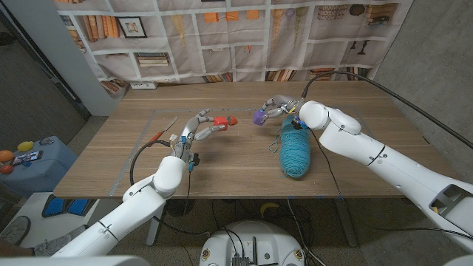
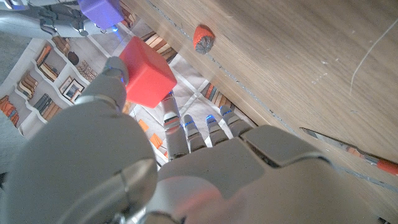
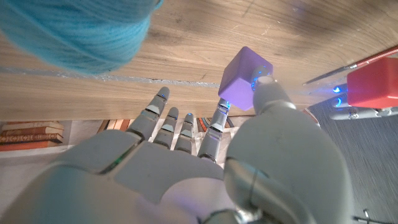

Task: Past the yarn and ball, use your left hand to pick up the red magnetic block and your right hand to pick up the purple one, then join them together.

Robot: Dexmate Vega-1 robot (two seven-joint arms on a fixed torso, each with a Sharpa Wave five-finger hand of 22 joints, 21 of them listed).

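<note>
My left hand pinches the red magnetic block between thumb and a finger, above the table's middle; in the left wrist view the red block sits at the fingertips. My right hand pinches the purple block, seen as a lilac cube against the thumb. The two blocks face each other with a gap between them. The purple block and the red block also appear in the opposite wrist views.
A teal yarn skein lies under my right forearm, its end blurred in the right wrist view. A small red ball sits on the table just past the red block. A red-handled tool lies left of my left hand.
</note>
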